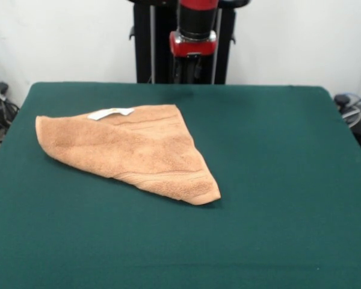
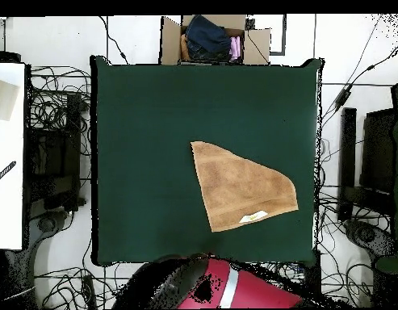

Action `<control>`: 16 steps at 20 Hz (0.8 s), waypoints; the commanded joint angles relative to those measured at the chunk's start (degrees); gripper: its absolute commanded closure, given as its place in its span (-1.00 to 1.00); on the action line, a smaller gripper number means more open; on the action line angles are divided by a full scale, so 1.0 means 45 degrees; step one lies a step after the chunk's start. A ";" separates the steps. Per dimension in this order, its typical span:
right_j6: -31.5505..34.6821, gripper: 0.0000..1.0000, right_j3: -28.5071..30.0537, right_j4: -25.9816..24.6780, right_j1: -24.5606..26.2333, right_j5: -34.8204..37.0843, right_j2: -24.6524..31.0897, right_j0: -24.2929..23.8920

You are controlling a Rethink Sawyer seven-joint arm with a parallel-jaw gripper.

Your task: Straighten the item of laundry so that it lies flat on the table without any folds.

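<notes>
Robotics lab: cable-strewn floor (image 2: 60, 113) around green test table (image 2: 153, 121)

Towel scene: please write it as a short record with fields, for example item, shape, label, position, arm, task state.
item: orange-tan towel
shape: folded into a rough triangle, not spread flat
label: small white label on the edge toward the robot
position: on the green table, somewhat off centre
arm: red and black arm drawn back behind the table's edge, away from the towel
gripper: fingers not visible
task state: not done; the fold remains
</notes>
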 commanded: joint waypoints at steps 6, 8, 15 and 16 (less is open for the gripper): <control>0.1508 -1.00 -0.2754 -0.0203 0.1281 0.1175 0.1987 -0.0532; 0.1518 -1.00 -0.2780 -0.0246 0.1298 0.1133 0.1987 -0.0560; 0.1413 -1.00 -0.3094 -0.0190 0.1243 0.1419 0.2007 -0.0423; 0.1394 -1.00 -0.3148 -0.0155 0.1219 0.1516 0.1988 -0.0369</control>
